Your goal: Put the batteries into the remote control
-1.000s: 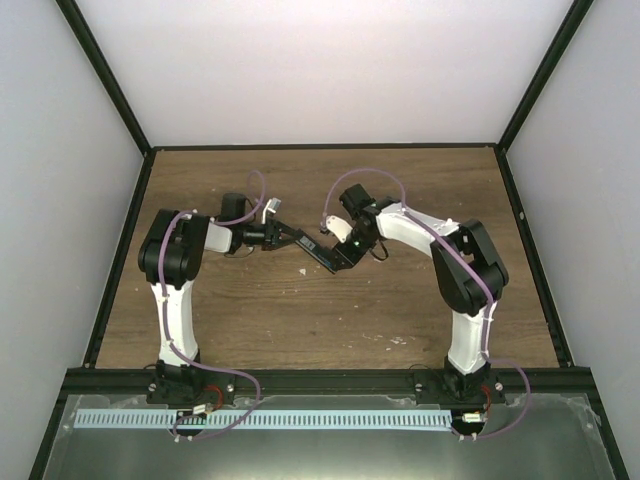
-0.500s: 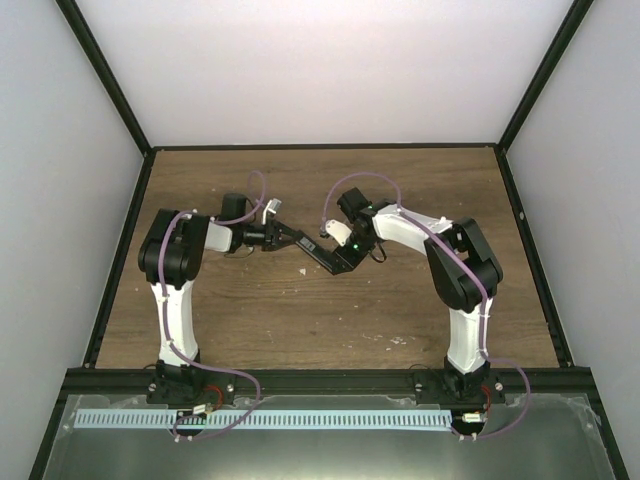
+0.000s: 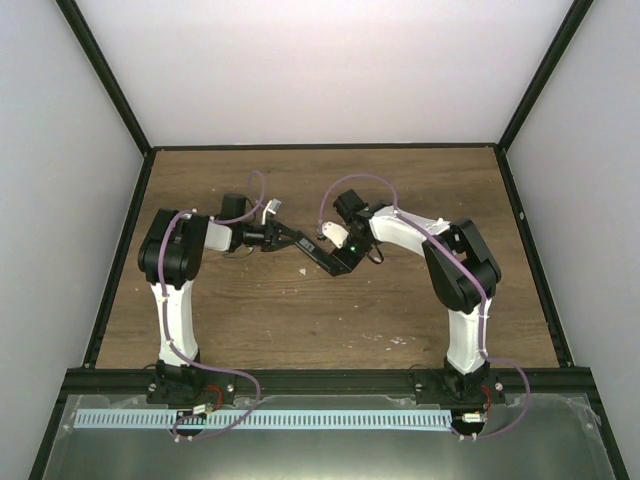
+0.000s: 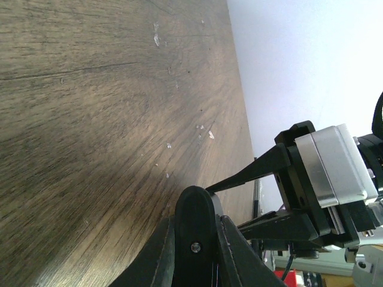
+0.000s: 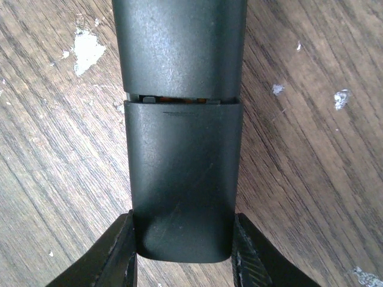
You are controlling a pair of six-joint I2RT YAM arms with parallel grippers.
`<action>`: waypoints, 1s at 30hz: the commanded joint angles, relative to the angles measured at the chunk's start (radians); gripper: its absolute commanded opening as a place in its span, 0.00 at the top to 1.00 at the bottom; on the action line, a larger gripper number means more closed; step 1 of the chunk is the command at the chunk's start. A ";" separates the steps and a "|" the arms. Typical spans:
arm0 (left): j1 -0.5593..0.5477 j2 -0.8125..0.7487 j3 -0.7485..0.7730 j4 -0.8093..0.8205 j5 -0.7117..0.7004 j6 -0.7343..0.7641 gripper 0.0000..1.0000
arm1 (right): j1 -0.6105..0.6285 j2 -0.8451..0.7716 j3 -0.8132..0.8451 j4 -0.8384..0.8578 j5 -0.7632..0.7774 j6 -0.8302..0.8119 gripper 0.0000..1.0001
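The remote control (image 3: 318,254) is a long black bar held just above the wood table between both grippers. My left gripper (image 3: 296,240) is shut on its left end, which shows edge-on between the fingers in the left wrist view (image 4: 197,230). My right gripper (image 3: 341,263) is shut on the other end. In the right wrist view the remote's back (image 5: 179,48) faces the camera. The black cover piece (image 5: 179,173) sits on it with a thin gap at its top edge, and the fingers (image 5: 119,254) press the cover's sides. The batteries are hidden.
The brown wood table (image 3: 330,320) lies under both arms, with small white flecks on its surface (image 5: 87,48). A black frame rail (image 3: 320,148) borders it in front of white walls. The right arm's gripper body (image 4: 323,173) fills the right side of the left wrist view.
The right arm has shifted a little to the left, nudging its end of the remote toward the left gripper. The left arm has hardly moved.
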 commanded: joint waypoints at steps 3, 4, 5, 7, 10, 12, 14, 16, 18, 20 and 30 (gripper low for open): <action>-0.005 0.016 0.014 -0.007 -0.035 0.055 1.00 | 0.026 0.013 0.019 -0.005 -0.010 -0.012 0.69; -0.003 0.017 0.014 -0.008 -0.035 0.055 1.00 | 0.029 0.012 0.020 -0.008 -0.007 -0.010 0.68; -0.004 0.017 0.014 -0.010 -0.037 0.056 1.00 | 0.032 0.011 0.020 -0.010 -0.002 -0.007 0.67; -0.004 0.017 0.016 -0.014 -0.040 0.058 1.00 | 0.037 0.010 0.020 -0.012 0.003 -0.001 0.66; -0.005 0.014 0.018 -0.025 -0.048 0.063 1.00 | 0.046 0.015 0.027 -0.023 0.011 0.013 0.65; -0.005 0.014 0.020 -0.030 -0.051 0.066 1.00 | 0.054 0.019 0.037 -0.031 0.013 0.018 0.64; -0.004 0.015 0.021 -0.030 -0.053 0.066 1.00 | 0.060 0.023 0.043 -0.037 0.014 0.021 0.63; -0.004 0.015 0.021 -0.029 -0.055 0.064 1.00 | 0.064 0.027 0.052 -0.042 0.017 0.023 0.63; -0.004 0.015 0.020 -0.026 -0.056 0.062 1.00 | 0.064 0.027 0.058 -0.044 0.017 0.022 0.62; -0.004 0.015 0.020 -0.024 -0.058 0.060 1.00 | 0.064 0.026 0.061 -0.043 0.018 0.023 0.61; -0.005 0.015 0.022 -0.019 -0.062 0.055 1.00 | 0.064 0.028 0.080 -0.036 0.041 0.026 0.57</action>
